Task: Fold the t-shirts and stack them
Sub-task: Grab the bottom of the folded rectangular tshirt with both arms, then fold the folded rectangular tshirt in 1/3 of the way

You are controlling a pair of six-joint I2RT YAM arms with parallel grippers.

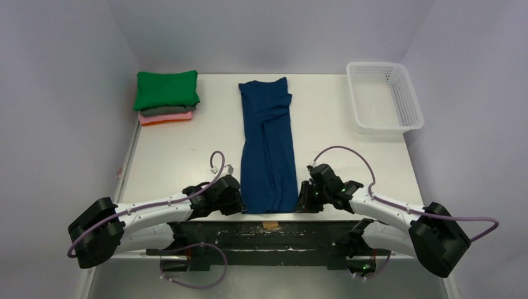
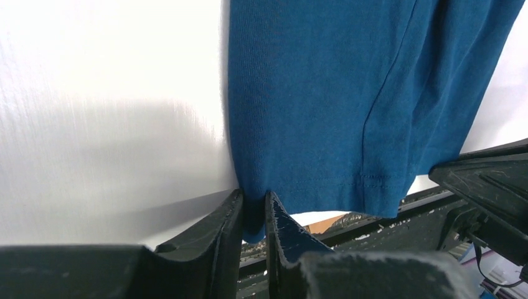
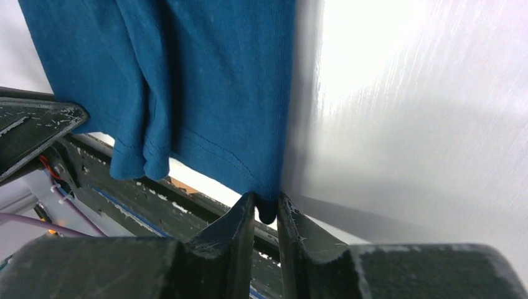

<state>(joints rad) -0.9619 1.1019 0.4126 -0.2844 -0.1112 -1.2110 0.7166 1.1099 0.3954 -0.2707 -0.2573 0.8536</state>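
A dark navy blue t-shirt (image 1: 268, 143) lies folded into a long narrow strip down the middle of the white table (image 1: 168, 162), its hem at the near edge. My left gripper (image 1: 238, 200) is shut on the hem's near left corner (image 2: 254, 215). My right gripper (image 1: 301, 200) is shut on the hem's near right corner (image 3: 266, 202). The shirt's print is hidden. A folded green t-shirt (image 1: 166, 89) tops a stack at the far left, over a grey one (image 1: 168, 110) and a pink-orange one (image 1: 165, 118).
A white plastic mesh basket (image 1: 384, 96) stands at the far right corner. The black base rail (image 1: 268, 233) runs along the table's near edge. Walls close in on both sides.
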